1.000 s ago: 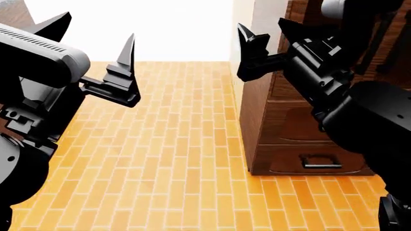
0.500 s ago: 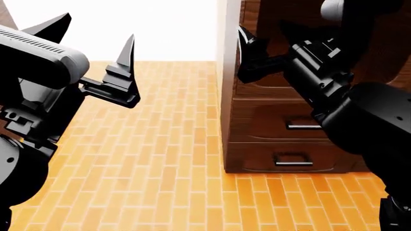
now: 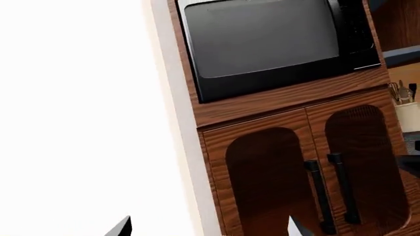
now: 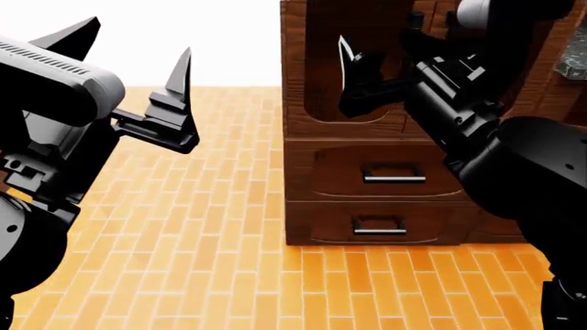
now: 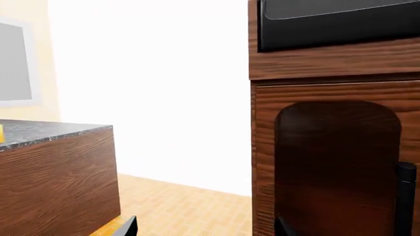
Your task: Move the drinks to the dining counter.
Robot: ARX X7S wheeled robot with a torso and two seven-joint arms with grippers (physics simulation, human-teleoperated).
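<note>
Drinks out of view; dining counter (image 5: 52, 132) top level.

Floor's an orange brick-pattern floor (image 4: 220, 240), and a dark wood cabinet (image 4: 376, 199) with two drawers sits right on it.

The cabinet (image 4: 367, 185) is dark, grained wood with a low sheen, its drawer handles (image 4: 394, 178) bright metal. The floor (image 4: 211, 234) is glossy orange brick. The microwave (image 3: 269, 42) looks glossy black, and the counter (image 5: 46, 132) top is speckled stone over grained wood.
</note>
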